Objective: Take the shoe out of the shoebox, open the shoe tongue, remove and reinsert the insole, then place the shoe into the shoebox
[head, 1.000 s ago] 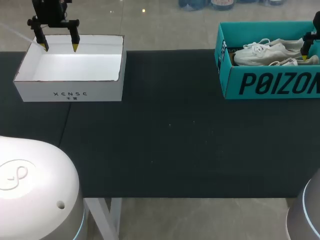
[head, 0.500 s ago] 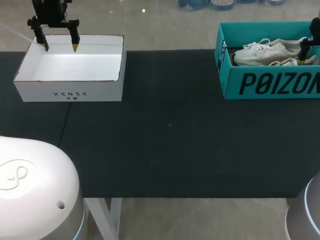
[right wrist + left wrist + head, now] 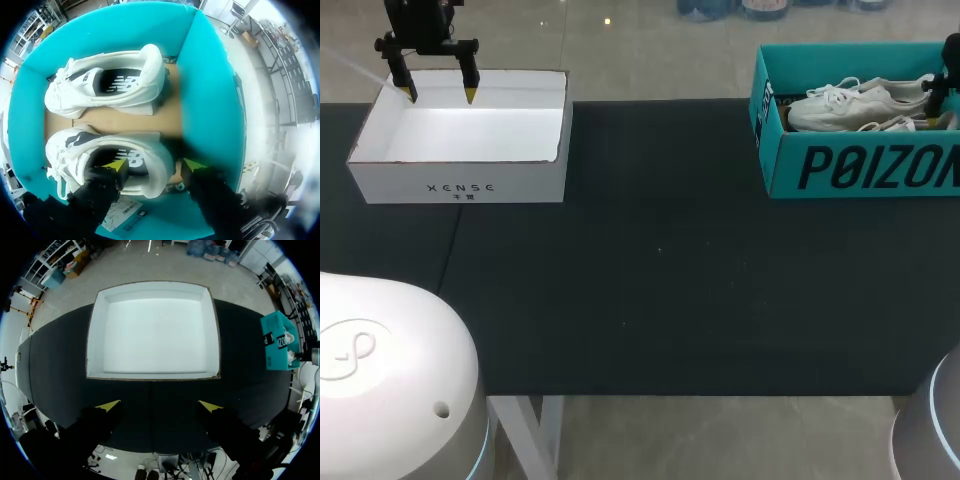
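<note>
The shoebox (image 3: 840, 168) stands at the far right corner of the table (image 3: 660, 280), open-topped, with both white shoes lying in it side by side, toes toward the table's middle.

The right gripper (image 3: 934, 98) is down inside the shoebox (image 3: 210, 85) at the heel end. In the right wrist view its jaws stand well apart and straddle the heel of one shoe (image 3: 75, 150). One yellow fingertip (image 3: 116, 164) is inside that shoe's opening, above the dark insole (image 3: 127, 157). The other tip is outside the heel, in the gap between the heel and the shoebox's end wall. The heel collar sits between the fingers, but they are not clamped on it; whether either tip touches the shoe cannot be told. The second shoe (image 3: 125, 97) lies ahead of the right gripper (image 3: 154, 164), beside the first and apart from the fingers.

The left gripper (image 3: 440, 96) hangs over the far edge of a white box (image 3: 460, 178) at the table's far left corner. In the left wrist view the left gripper (image 3: 160, 406) has its jaws spread wide, holding and touching nothing, with the white box (image 3: 93, 340) ahead of the tips.
</note>
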Tool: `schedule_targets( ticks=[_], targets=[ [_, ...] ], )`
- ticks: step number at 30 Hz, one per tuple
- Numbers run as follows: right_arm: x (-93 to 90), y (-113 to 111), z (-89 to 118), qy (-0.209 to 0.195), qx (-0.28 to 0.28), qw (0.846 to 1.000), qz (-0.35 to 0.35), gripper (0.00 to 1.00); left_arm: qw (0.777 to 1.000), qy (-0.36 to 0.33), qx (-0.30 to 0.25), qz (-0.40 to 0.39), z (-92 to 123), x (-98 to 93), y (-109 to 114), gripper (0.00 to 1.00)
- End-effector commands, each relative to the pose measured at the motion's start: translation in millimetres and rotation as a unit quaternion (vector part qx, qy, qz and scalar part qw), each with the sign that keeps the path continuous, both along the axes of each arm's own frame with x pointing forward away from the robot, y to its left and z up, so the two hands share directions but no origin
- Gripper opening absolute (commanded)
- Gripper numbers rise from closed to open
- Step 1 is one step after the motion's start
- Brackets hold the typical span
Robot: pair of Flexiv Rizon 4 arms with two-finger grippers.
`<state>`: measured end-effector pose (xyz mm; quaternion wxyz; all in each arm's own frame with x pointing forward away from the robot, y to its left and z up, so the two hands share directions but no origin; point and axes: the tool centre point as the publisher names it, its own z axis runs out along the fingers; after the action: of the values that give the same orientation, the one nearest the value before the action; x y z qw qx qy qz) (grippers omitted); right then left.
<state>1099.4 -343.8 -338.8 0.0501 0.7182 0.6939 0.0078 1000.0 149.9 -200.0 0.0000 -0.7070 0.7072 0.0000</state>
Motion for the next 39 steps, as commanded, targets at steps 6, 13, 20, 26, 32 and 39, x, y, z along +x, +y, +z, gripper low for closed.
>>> schedule_targets(
  ticks=[6,13,20,26,32,39],
  targets=[
    [-5.8,-1,0,-0.003,-0.001,1.0,-0.001,0.0,1.0,0.0,0.0,0.0,0,0.0,0,1.0],
    [-8.9,-5,10,-0.015,-0.006,1.0,-0.008,0.0,1.0,0.0,0.0,0.0,0,0.0,0,1.0],
    [-10.8,-7,28,-0.035,-0.007,0.999,-0.018,0.0,1.0,0.0,0.0,0.0,0,0.0,0,1.0],
    [-10.5,-2,66,-0.052,-0.017,0.998,-0.03,0.0,1.0,0.0,0.0,0.0,0,0.0,0,1.0],
    [-6.0,10,113,-0.054,-0.026,0.997,-0.038,0.0,1.0,0.0,0.0,0.0,0,0.0,0,1.0],
    [-16.5,27,160,-0.081,-0.025,0.995,-0.043,0.0,1.0,0.0,0.0,0.0,0,0.0,0,1.0]
  ],
)
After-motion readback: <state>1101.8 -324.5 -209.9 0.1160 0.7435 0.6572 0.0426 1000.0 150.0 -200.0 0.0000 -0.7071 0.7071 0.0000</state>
